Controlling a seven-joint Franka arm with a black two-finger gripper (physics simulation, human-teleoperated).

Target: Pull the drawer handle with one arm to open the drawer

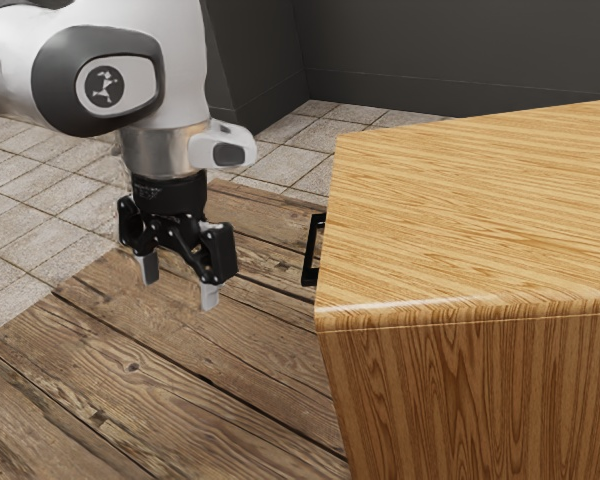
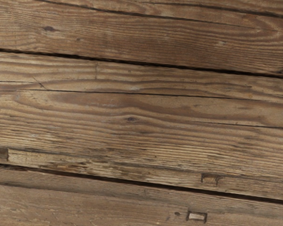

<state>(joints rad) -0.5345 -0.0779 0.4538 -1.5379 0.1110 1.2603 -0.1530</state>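
Drawer handle (image 1: 313, 250): black upright loop on the cabinet's side face, just below the top edge, untouched.
Cabinet (image 1: 460, 300): light oak grain, at the exterior view's right; drawer open or shut not tellable.
End effector (image 1: 180, 284): fingers spread wide, nothing between, pointing down, well apart from the handle toward the exterior view's left.
Planks (image 2: 141, 117): dark weathered wood directly beneath the hand.
Tiles (image 1: 40, 200): grey, beyond the planks.
Arm (image 1: 100, 70): white, entering from upper left.
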